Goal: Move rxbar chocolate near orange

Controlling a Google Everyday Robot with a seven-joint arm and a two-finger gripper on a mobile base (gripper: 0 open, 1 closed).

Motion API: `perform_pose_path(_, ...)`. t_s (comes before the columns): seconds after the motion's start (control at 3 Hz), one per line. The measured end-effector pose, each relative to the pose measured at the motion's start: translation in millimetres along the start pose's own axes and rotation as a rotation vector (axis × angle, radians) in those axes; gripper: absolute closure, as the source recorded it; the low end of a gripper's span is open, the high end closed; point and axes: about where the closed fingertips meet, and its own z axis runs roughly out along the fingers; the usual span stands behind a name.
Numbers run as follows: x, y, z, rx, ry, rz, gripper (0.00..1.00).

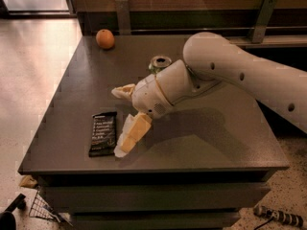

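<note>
So the rxbar chocolate (103, 133) is lying flat near the front left edge of the table (216, 143), and the orange (105, 39) sits way off at the far left corner, well apart from it. Basically nothing's done yet imo. The gripper (119, 120) is just right of the bar, fingers (132, 135) spread wide and empty. Grabbing it and the whole carry are left. The green soda can (159, 61) sits behind the arm
</note>
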Motion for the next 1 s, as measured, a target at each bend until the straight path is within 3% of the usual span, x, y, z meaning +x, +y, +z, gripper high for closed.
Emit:
perform_pose_path(0.67, 8.6, -9.3, 30.0, -0.015, -0.078, 0.007, 0.0)
perform_pose_path(1.0, 2.0, -4.1, 37.9, -0.011, -0.076, -0.018, 0.0)
